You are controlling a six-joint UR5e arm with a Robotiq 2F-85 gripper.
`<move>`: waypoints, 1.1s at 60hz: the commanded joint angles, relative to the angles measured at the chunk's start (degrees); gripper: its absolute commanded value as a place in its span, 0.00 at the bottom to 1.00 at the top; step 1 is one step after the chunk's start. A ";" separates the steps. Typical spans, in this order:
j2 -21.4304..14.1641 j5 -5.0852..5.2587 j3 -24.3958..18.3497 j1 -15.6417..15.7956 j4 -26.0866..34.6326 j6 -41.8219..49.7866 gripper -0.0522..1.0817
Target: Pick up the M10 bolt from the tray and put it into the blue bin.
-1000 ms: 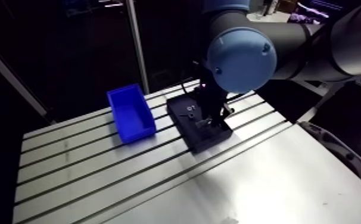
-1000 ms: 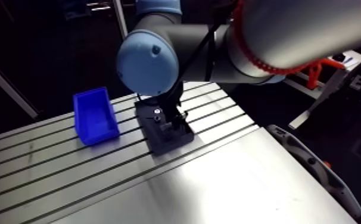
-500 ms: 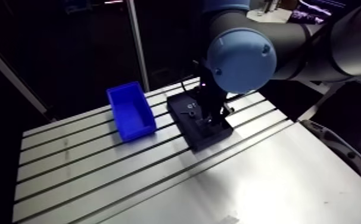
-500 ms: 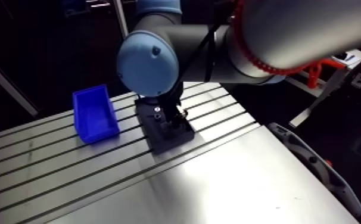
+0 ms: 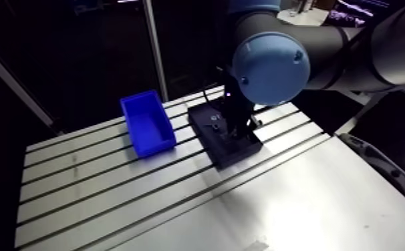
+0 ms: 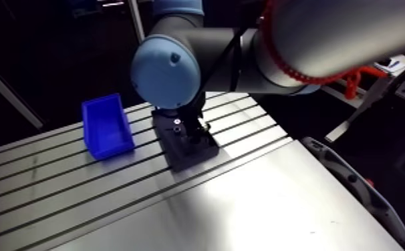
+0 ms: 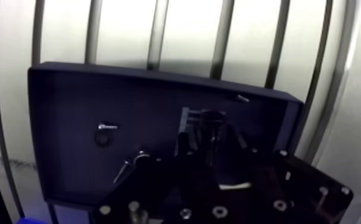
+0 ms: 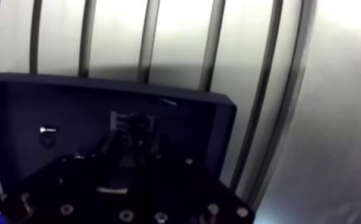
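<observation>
Sitting low inside the dark tray [image 7: 69, 95], the gripper [image 7: 207, 134] is seen with its jaws open. What looks like the M10 bolt [image 7: 210, 118] lies between them, though it's pretty murky. A small screw [image 7: 106, 126] and a longer screw [image 7: 125, 171] can be spotted beside the jaws. The blue bin [image 5: 147, 123] is set apart from them, past the tray's edge.

From high at six o'clock the arm view overlooks the slotted aluminium worktop [image 5: 111, 193]; the wrist view hangs close over the shallow black tray [image 7: 64, 107] both share.
</observation>
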 commanded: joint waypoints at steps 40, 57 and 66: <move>0.15 0.01 0.08 0.09 -0.32 0.00 0.64; 0.15 0.10 0.08 0.09 -0.32 0.00 0.66; 0.24 0.19 0.08 0.09 -0.32 0.00 0.67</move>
